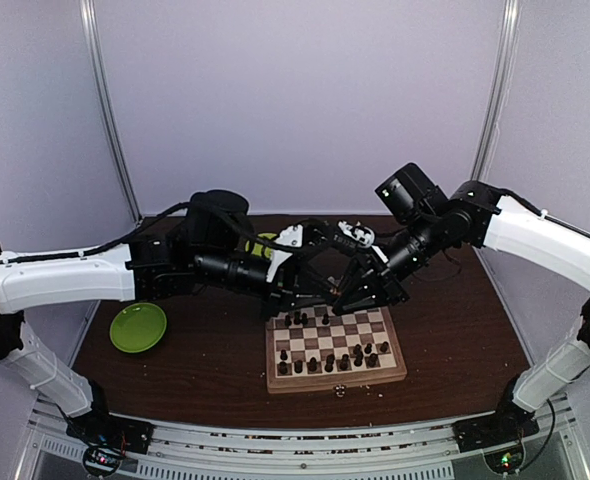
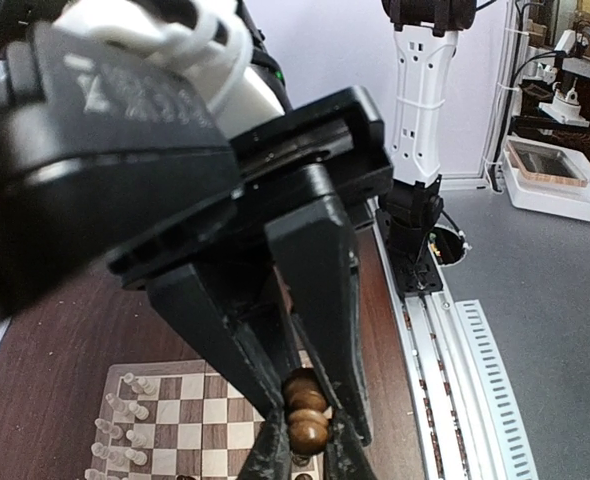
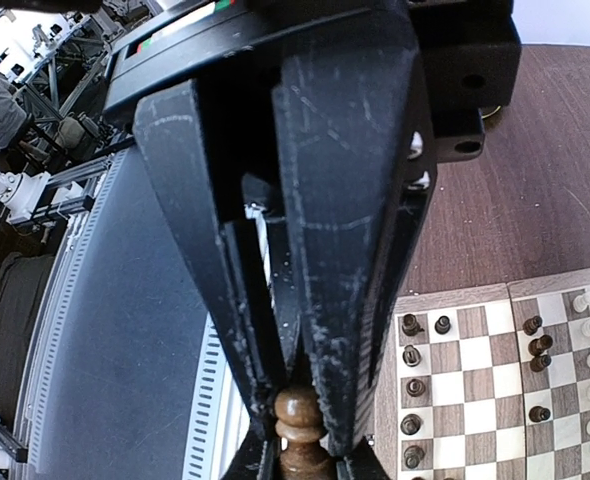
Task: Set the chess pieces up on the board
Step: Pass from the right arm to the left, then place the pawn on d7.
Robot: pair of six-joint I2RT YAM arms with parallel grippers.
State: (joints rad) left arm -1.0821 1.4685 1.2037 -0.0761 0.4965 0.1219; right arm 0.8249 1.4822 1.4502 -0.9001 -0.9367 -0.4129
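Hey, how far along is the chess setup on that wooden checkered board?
Done: rows of dark brown chessmen and cream-white chessmen stand on the square wooden chessboard. In hand: the left gripper pinches one dark brown piece, the right gripper the same piece. Left: seating it; the rows' completeness is hard to judge.

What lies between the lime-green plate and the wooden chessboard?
Only bare dark-brown tabletop separates the round lime-green plate from the checkered wooden chessboard, in the top external view.

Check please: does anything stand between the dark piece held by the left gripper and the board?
Nothing visible does: the dark piece in the left gripper hangs well above the board, with nothing seen between them.
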